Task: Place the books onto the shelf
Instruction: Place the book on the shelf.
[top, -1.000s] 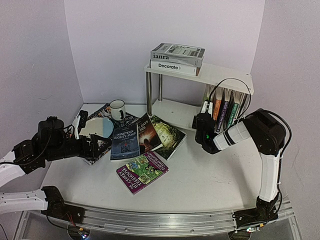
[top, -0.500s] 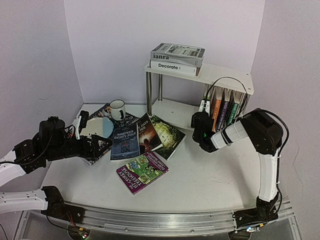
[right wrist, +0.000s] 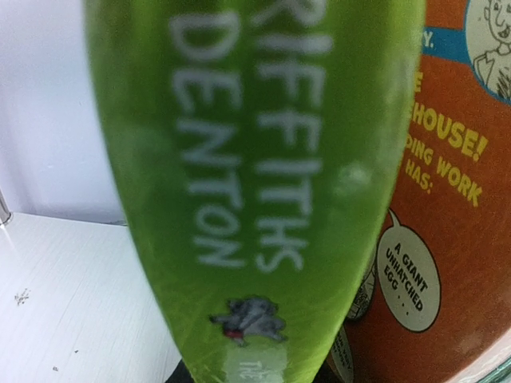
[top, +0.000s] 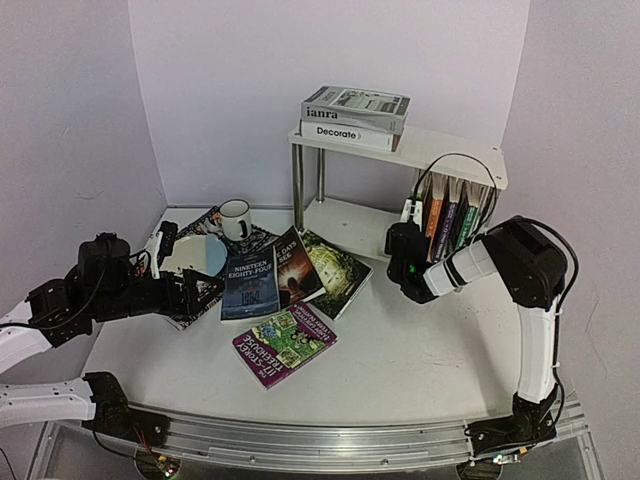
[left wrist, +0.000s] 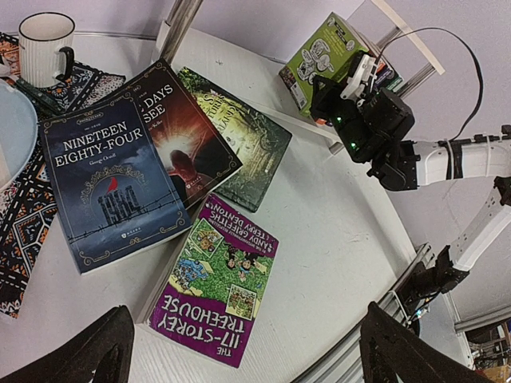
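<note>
at the far left the left gripper (left wrist: 246, 317) hovered released, its dark fingers (left wrist: 88, 351) spread wide above the near part of the table (top: 400, 360) and touching nothing; beyond it a patterned placemat (top: 197, 222) carried a pale blue plate (top: 200, 255) and a white mug (top: 235, 218); just right of the plate lay a fan of flat books, the dark blue nineteen eighty-four (top: 250, 285) overlapping a dark red novel (top: 295, 262), which lay over a dark green-covered novel (top: 338, 268); nearer than these a purple treehouse book (top: 285, 343) lay on its own, face up and skewed; further right stood the shelf (top: 440, 150), with a grey-white book (top: 355, 103) stacked on a white decorate book (top: 348, 133) at the left end of its top board; on the lower board (top: 345, 215) a row of upright books (top: 455, 215) filled the right end; the right gripper (left wrist: 357, 80) was clenched on a green treehouse book (left wrist: 319, 60), held upright at the left edge of that row, just beside an orange treehouse book (right wrist: 455, 199), its green spine filling the right wrist view
</note>
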Robot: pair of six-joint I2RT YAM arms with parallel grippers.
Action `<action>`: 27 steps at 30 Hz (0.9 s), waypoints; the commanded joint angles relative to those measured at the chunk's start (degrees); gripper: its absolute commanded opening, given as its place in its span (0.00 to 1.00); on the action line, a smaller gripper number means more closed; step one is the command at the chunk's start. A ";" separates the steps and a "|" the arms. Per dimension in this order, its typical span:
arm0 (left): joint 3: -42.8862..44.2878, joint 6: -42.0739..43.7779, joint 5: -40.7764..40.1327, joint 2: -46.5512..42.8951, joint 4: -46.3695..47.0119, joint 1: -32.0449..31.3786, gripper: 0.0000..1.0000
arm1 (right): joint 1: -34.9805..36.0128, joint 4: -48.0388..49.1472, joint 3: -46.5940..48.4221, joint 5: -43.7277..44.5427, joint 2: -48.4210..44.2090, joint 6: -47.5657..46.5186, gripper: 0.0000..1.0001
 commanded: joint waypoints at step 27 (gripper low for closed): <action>1.19 0.21 0.53 1.11 1.76 0.18 1.00 | -2.18 2.97 -2.30 3.30 -4.16 -0.12 0.18</action>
